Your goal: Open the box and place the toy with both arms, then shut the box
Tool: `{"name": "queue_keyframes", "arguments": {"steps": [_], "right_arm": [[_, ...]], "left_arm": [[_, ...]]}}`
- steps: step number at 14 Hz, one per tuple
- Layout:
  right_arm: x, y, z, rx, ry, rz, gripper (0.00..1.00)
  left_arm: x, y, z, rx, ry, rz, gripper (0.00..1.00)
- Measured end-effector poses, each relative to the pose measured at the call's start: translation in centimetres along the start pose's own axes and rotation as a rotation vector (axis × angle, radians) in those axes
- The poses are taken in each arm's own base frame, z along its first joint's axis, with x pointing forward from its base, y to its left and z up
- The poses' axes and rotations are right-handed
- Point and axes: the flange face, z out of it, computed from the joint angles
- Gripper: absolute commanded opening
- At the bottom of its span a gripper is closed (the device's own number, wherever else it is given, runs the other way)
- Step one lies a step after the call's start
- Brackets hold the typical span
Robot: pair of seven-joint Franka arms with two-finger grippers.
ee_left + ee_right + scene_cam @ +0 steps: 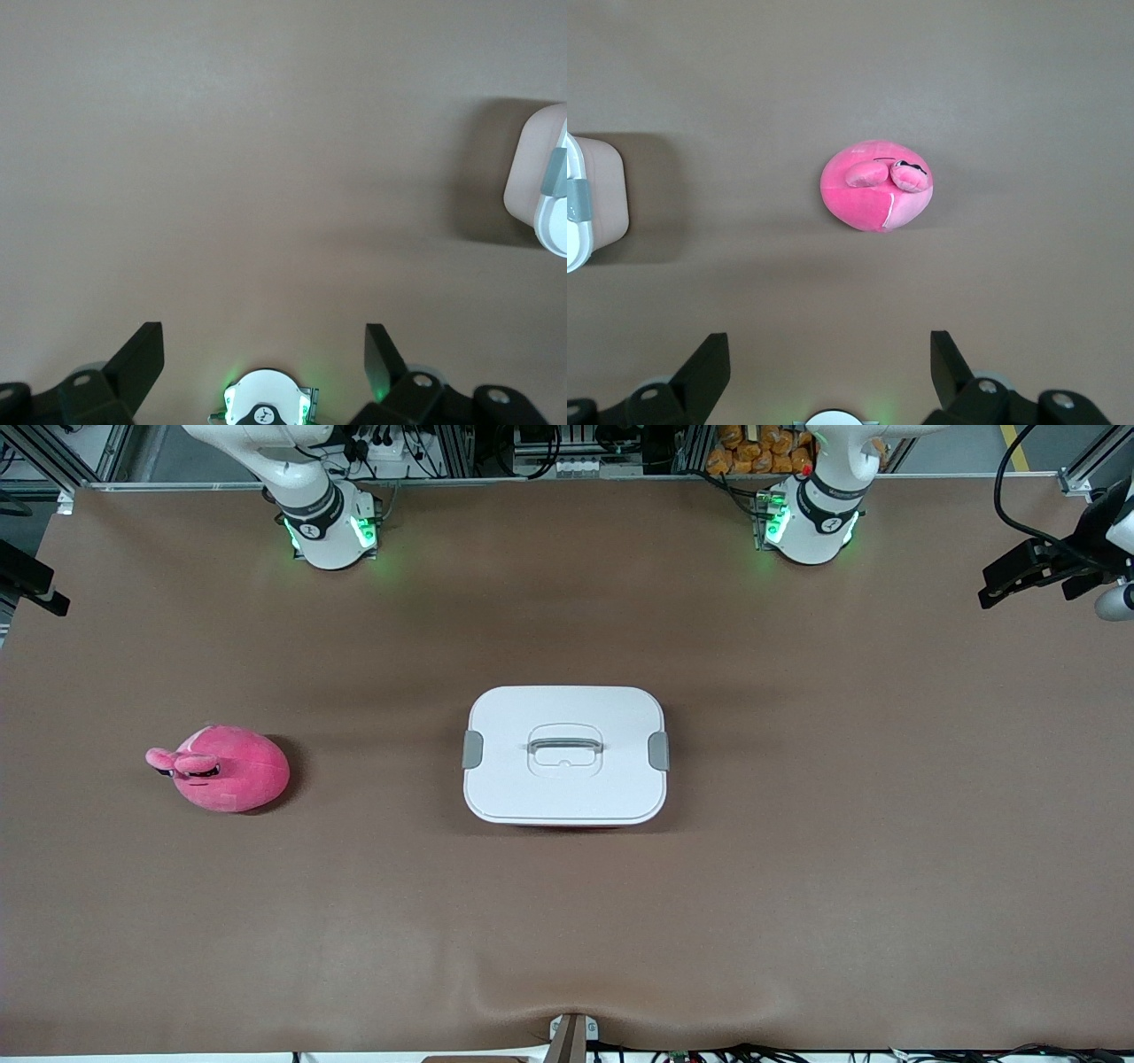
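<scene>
The box (564, 753) stands in the middle of the table, its white lid on, a grey clip at each short side and a recessed handle on top. The pink plush toy (226, 769) lies toward the right arm's end of the table, apart from the box. My left gripper (263, 354) hangs open and empty high over its own base; a corner of the box (542, 177) shows in its wrist view. High up near its base, my right gripper (830, 359) is also open and empty, looking down on the toy (877, 190) and a box corner (594, 199). Both grippers show at the edges of the front view.
The brown table mat (797, 886) carries only the box and the toy. My black left gripper (1054, 567) juts in at the left arm's end, my right gripper (31, 584) at the right arm's end. A small mount (571, 1036) sits at the edge nearest the front camera.
</scene>
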Motion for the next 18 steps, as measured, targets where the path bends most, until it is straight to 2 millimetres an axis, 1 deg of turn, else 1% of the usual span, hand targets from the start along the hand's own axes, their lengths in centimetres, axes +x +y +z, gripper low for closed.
{"name": "queue_keyframes", "arguments": {"steps": [4,7,12,18], "right_arm": [[0.0,0.0,0.0,0.0,0.0,0.0,1.0],[0.0,0.0,0.0,0.0,0.0,0.0,1.0],[0.3,0.1,0.1,-0.014,0.01,0.001,1.0],[0.6,0.2,0.3,-0.023,0.013,0.003,1.0]], "left_arm": [[0.0,-0.5,0.0,-0.001,-0.004,-0.009,1.0],[0.4,-0.5,-0.3,-0.002,0.002,-0.01,1.0],[1.5,-1.3,1.2,-0.001,-0.033,-0.026,1.0],[2.6,-1.0,2.8,-0.015,-0.061,-0.023,1.0]]}}
